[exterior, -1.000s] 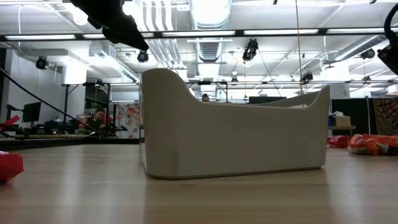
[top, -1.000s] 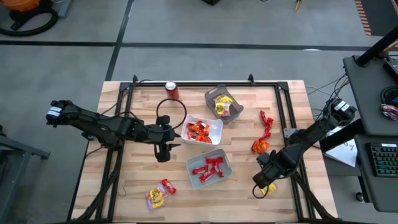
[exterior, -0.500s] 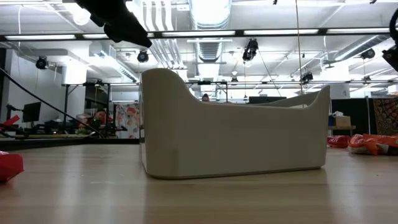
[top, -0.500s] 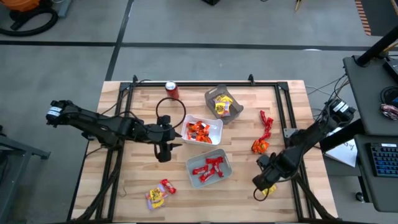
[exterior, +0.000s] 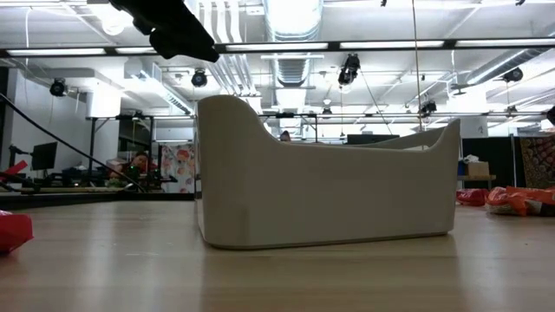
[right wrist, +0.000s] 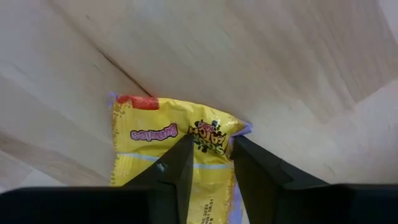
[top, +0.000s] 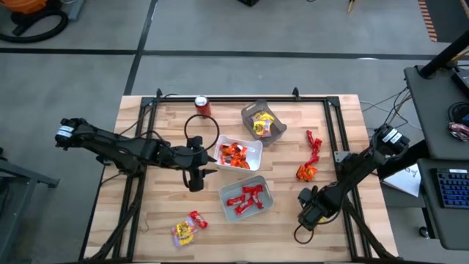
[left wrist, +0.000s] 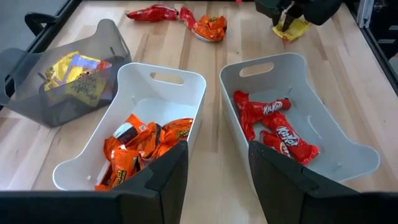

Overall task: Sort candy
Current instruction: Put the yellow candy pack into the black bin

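Observation:
A yellow candy packet lies flat on the wood near the table's near right corner. My right gripper points down over it, open, its two fingers astride the packet's end. My left gripper hangs open above the table, left of two white trays, touching nothing. One white tray holds orange candy, the other holds red candy, and a grey tray holds yellow candy. More loose candy lies at the right and near left. My right gripper comes at the yellow packet from above, with one finger and the other on either side of a narrow strip at the packet's end. The packet lies flat on the table. Whether the fingers touch it, I cannot tell.
A red soda can stands at the far edge, left of the grey tray. Dark frame rails run along the table's left and right sides. A desk with a keyboard stands beyond the right edge. Bare wood lies between the trays and the near edge.
My right gripper has gone down toward the yellow packet, shifting a little toward the near edge and rolling its wrist. The candy and trays lie where they were.

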`<state>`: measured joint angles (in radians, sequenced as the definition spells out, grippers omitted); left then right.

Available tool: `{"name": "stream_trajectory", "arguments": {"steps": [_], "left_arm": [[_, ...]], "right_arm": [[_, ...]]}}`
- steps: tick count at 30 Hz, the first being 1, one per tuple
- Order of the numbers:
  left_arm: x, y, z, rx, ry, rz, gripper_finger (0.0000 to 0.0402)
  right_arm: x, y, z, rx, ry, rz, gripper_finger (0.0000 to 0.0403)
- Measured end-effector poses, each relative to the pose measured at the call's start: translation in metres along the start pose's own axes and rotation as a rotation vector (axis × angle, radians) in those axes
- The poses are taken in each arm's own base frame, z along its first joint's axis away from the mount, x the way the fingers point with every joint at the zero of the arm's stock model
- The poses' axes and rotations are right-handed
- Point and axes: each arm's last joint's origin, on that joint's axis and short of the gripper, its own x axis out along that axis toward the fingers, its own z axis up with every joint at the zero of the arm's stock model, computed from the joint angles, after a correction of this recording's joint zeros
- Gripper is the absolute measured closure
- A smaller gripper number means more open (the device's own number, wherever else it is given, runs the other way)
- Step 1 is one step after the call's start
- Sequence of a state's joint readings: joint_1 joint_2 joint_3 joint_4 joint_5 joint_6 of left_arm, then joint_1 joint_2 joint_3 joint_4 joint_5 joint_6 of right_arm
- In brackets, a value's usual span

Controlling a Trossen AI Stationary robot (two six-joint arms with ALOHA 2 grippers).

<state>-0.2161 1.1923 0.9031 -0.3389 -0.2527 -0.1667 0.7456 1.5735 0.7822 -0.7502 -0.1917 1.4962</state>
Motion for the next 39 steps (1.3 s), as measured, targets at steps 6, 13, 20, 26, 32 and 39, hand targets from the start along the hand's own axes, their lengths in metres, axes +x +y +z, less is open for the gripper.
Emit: {"name": "stream_trajectory", "arguments": {"steps": [6,13,20,26,32,39], "left_arm": [[0.0,0.0,0.0,0.0,-0.002,0.0,0.0248],[0.0,0.0,0.0,0.009,-0.002,0.002,0.0248],[0.0,0.0,0.0,0.015,-0.002,0.002,0.0248],[0.0,0.0,0.0,0.016,-0.001,0.001,0.0248],[0.0,0.0,0.0,0.016,0.0,0.001,0.0248],[0.0,0.0,0.0,0.016,0.0,0.001,0.0248]], "right_arm": [[-0.002,-0.001,0.0,-0.014,-0.006,0.006,0.037],[-0.019,-0.006,0.0,-0.015,-0.166,0.066,0.0394],[-0.048,-0.017,0.004,0.034,-0.49,0.154,0.0394],[-0.065,-0.024,0.002,0.036,-0.598,0.221,0.0394],[-0.07,-0.026,0.002,0.015,-0.622,0.234,0.0394],[-0.073,-0.027,0.006,0.001,-0.797,0.208,0.0394]]}}
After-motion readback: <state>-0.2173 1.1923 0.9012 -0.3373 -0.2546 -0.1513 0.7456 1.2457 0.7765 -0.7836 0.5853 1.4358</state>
